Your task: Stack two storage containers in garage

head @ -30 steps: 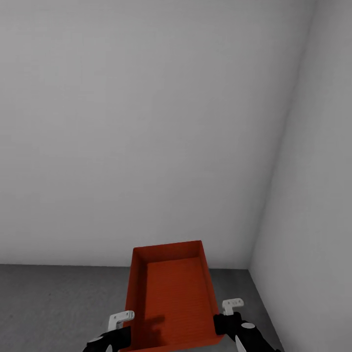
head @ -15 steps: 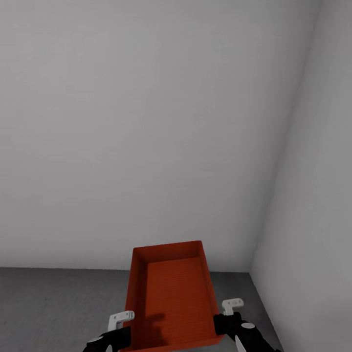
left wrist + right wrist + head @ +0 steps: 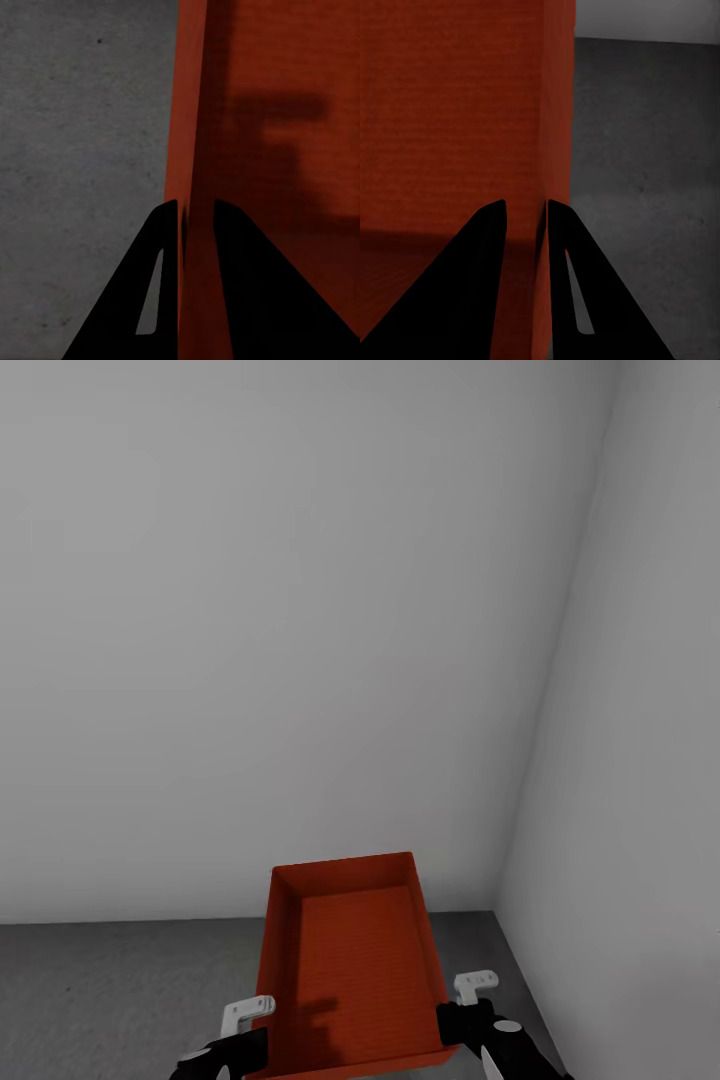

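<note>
- Orange-red, thin-walled, open-topped storage container [image 3: 352,970]: we carry it above the grey concrete floor [image 3: 110,990], near a corner.
- Left gripper [image 3: 196,217] and right gripper [image 3: 525,214]: each pinches a side wall.
- Handling: we judge it light, rigid; grip opposite walls.

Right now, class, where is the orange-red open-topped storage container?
In the head view, the orange-red open-topped storage container is low centre, gripped between left gripper and right gripper, above grey floor near the corner.

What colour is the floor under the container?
Dark speckled grey floor, clearest in the left wrist view.
</note>
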You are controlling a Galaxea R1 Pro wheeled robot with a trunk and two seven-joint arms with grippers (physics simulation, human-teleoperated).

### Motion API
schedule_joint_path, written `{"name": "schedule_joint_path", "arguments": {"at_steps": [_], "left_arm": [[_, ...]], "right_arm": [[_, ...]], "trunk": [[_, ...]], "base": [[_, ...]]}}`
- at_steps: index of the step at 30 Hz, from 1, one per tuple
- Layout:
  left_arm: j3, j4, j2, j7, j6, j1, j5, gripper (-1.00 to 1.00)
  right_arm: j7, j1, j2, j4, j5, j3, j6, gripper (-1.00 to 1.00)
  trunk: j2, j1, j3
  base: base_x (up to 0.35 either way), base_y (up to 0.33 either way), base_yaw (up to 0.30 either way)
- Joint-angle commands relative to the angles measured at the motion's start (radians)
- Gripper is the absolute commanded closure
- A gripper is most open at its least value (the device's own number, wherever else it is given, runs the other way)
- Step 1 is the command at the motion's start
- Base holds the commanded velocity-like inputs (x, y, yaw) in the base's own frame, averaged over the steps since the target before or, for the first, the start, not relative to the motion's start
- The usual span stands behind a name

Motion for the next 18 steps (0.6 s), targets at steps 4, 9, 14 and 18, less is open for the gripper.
{"name": "schedule_joint_path", "arguments": {"at_steps": [4,9,14,18], "left_arm": [[0.0,-0.004,0.018,0.03,-0.074,0.001,-0.048,1.0],[0.0,-0.004,0.018,0.03,-0.074,0.001,-0.048,1.0],[0.0,-0.004,0.017,0.03,-0.074,0.001,-0.048,1.0],[0.0,-0.004,0.017,0.03,-0.074,0.001,-0.048,1.0]], "right_arm": [[0.038,-0.001,0.0,0.0,-0.045,-0.004,0.006,1.0],[0.038,-0.001,-0.001,0.0,-0.045,-0.004,0.006,1.0],[0.038,-0.002,0.0,0.0,-0.045,-0.004,0.007,1.0],[0.038,-0.002,0.0,0.0,-0.045,-0.004,0.007,1.0]], "trunk": [[-0.001,0.0,-0.002],[-0.001,0.0,-0.002],[-0.001,0.0,-0.002],[-0.001,0.0,-0.002]], "base": [[0.0,0.0,-0.002],[0.0,0.0,0.0],[0.0,0.0,0.0],[0.0,0.0,0.0]]}}
